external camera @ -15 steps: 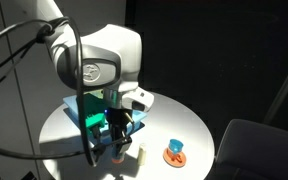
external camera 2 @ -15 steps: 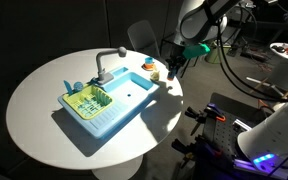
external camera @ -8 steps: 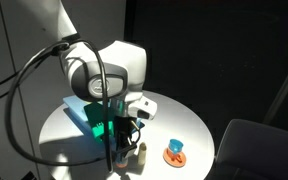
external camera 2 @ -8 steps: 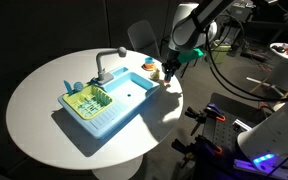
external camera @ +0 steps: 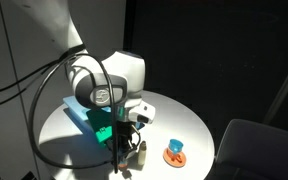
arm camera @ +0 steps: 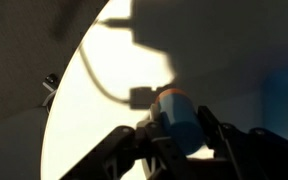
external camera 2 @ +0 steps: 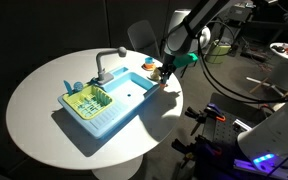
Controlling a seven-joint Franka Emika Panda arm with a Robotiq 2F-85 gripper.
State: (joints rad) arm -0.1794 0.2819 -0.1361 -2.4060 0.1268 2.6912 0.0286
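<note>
Claw (arm camera: pixel 177 120) sits low over the white round surface (external camera: pixel 189 125), fingers either side of a blue cylinder with orange end (arm camera: pixel 174 108). They pinch it. Small pale bottle (external camera: pixel 139 152) just beside the claw. Orange-and-blue piece (external camera: pixel 174 152) further out, same side. Blue toy sink (external camera 2: pixel 114 100) near, on the opposite side.

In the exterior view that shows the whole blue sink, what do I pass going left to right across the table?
Left to right: green plastic dish rack → grey plastic tap → small orange toy → robot gripper.
</note>
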